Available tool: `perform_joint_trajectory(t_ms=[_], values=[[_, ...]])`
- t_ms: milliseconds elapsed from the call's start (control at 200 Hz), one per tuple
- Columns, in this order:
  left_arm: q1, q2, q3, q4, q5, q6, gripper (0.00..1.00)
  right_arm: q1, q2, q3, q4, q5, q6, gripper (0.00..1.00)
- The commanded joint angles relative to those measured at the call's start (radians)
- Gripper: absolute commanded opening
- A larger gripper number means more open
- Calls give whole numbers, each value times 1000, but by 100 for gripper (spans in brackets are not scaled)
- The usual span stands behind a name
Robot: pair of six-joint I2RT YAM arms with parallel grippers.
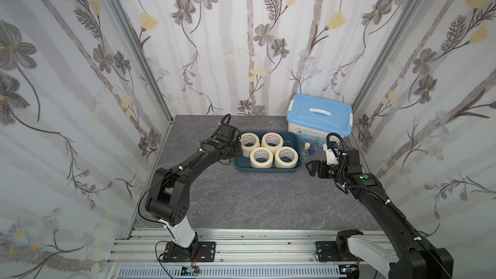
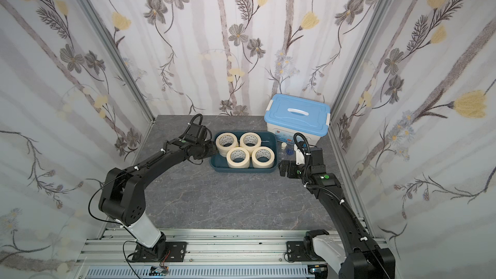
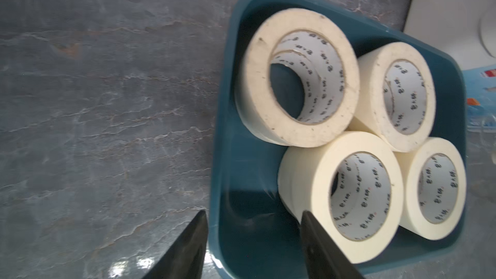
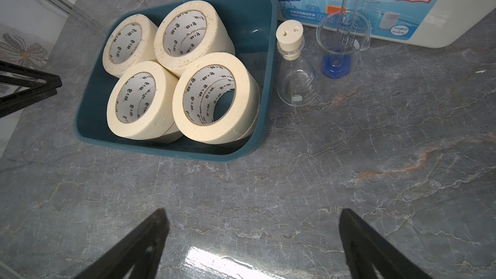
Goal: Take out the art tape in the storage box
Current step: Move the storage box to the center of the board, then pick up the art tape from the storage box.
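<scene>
Cream art tape (image 3: 257, 76) rolls stand in the dark teal storage box (image 3: 222, 140), four on top with further rolls beneath them, all packed closely together. Left fingers (image 3: 193, 237) are parted to a moderate gap and hold nothing. They straddle one end wall of the box. One finger is outside, over the grey surface (image 3: 107, 103). The other is inside the box, just beside the outer face of the nearest roll; contact cannot be told. All other rolls lie beyond that fingertip. Right fingers (image 4: 145, 237) are spread wide and empty above bare surface. The box and its rolls lie ahead of them, offset toward one finger, well apart. A stoppered glass flask (image 4: 295, 76) stands ahead between the two fingertips' lines, just beside the box.
</scene>
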Motion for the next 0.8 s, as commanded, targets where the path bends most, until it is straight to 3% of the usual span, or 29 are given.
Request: perform_joint_trajectory(t_ms=[0,235,500,620,799], values=[[-35,33,36,-18,64,23,63,4,5,8,-9,-19,21,100],[-61,148,120,-42,54,16,70,7,6,6,-12,-20,28,100],[-69,233,148,-13,122,-3,70,7,12,5,-14,-17,28,100],[-69,253,148,-15,120,-4,63,7,14,4,-13,-18,28,100],[-71,250,148,-19,116,-6,44,8,18,4,-14,-17,27,100]])
